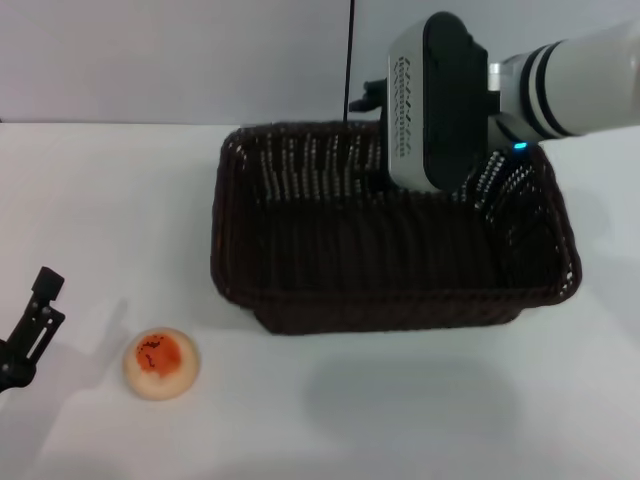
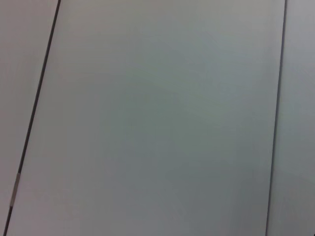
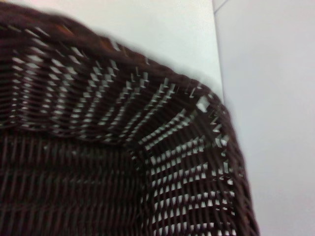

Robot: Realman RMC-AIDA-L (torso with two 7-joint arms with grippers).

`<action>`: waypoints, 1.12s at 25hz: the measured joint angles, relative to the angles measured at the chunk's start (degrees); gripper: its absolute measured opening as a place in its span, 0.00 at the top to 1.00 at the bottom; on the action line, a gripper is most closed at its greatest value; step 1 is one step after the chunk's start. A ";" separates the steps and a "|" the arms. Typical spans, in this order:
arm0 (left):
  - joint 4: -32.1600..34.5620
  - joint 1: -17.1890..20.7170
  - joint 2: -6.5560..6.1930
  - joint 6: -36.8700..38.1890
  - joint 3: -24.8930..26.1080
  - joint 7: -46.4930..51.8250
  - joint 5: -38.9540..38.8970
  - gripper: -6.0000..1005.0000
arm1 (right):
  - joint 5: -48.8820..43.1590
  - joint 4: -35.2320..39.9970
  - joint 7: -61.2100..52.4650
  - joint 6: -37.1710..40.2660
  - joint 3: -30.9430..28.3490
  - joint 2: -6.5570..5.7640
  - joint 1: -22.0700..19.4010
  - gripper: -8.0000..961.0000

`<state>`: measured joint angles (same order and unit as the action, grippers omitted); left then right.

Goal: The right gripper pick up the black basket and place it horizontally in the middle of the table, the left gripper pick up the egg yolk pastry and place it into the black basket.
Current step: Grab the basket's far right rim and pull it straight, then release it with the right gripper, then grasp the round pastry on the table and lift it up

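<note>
The black basket (image 1: 390,245) lies lengthwise across the middle of the white table, open side up. The white and black housing of my right gripper (image 1: 432,105) hangs over the basket's back wall, right of centre. The right wrist view shows an inside corner of the basket (image 3: 147,162) and its braided rim. The egg yolk pastry (image 1: 161,363) sits on the table at the front left, well apart from the basket. My left gripper (image 1: 32,325), a slim black claw, is at the left edge, just left of the pastry and not touching it.
The table (image 1: 100,200) is white, with a pale wall behind it. A thin dark seam in the wall runs up behind the basket. The left wrist view shows only pale panels with dark seams (image 2: 34,108).
</note>
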<state>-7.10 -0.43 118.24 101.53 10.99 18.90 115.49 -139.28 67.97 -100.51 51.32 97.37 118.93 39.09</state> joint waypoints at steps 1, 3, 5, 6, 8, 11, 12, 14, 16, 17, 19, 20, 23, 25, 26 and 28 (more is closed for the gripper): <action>0.10 -0.02 -0.01 0.06 0.00 0.32 0.00 0.18 | -1.14 0.64 -0.98 0.03 0.12 0.00 -0.04 0.20; 0.21 -0.05 -0.02 0.12 0.00 0.60 0.00 0.18 | -4.09 2.44 -3.61 0.07 0.67 -0.01 -0.16 0.20; 0.26 -0.06 -0.02 0.15 0.00 0.61 0.00 0.18 | -6.03 4.03 -5.33 0.33 1.19 -0.02 -0.29 0.20; 0.28 -0.06 -0.02 0.17 0.00 0.61 0.00 0.18 | -6.56 4.68 -5.87 0.50 1.37 -0.02 -0.34 0.20; 0.30 -0.07 -0.03 0.21 0.00 0.61 0.00 0.18 | -6.92 5.55 -6.66 0.90 1.45 -0.02 -0.45 0.20; 0.32 -0.07 -0.03 0.21 0.00 0.63 -0.02 0.18 | -6.96 6.77 -7.36 1.43 0.93 -0.02 -1.07 0.20; 0.35 -0.03 -0.06 0.21 0.00 0.86 -0.03 0.18 | -6.92 7.27 -7.50 1.63 0.52 -0.02 -1.45 0.20; 1.42 -0.06 -0.21 0.29 -0.05 3.70 0.01 0.18 | -6.75 8.51 -8.45 2.34 -0.76 0.02 -2.17 0.20; 2.64 -0.28 -0.28 0.39 -0.23 6.13 0.04 0.18 | -6.17 10.19 -9.63 3.22 -2.56 0.08 -3.09 0.20; 4.46 -0.66 -0.30 0.42 -0.65 8.71 0.05 0.18 | -5.49 10.89 -10.05 3.71 -3.45 0.11 -3.66 0.20; 9.44 -1.90 -0.30 0.72 -2.56 15.56 0.11 0.18 | 0.45 13.75 -10.19 5.77 -9.00 0.14 -6.32 0.20; 9.44 -1.90 -0.30 0.72 -2.56 15.56 0.11 0.18 | 0.45 13.75 -10.19 5.77 -9.00 0.14 -6.32 0.20; 13.49 -2.70 -0.29 1.48 -3.89 18.25 0.12 0.18 | 7.69 16.92 -10.08 8.88 -15.77 0.22 -9.95 0.20; 15.82 -3.00 -0.28 1.88 -4.51 18.51 0.15 0.18 | 12.74 19.13 -10.07 11.39 -20.01 0.29 -12.92 0.20; 16.78 -3.10 -0.29 1.92 -4.73 18.53 0.20 0.18 | 15.87 20.09 -9.93 12.98 -22.14 0.35 -14.58 0.20; 18.82 -3.30 -0.29 1.90 -5.50 18.60 0.40 0.18 | 23.00 21.24 -8.66 16.26 -26.26 0.44 -18.33 0.20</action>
<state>11.73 -3.73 117.95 103.43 5.49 37.50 115.89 -116.28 89.21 -109.17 67.58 71.11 119.37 20.76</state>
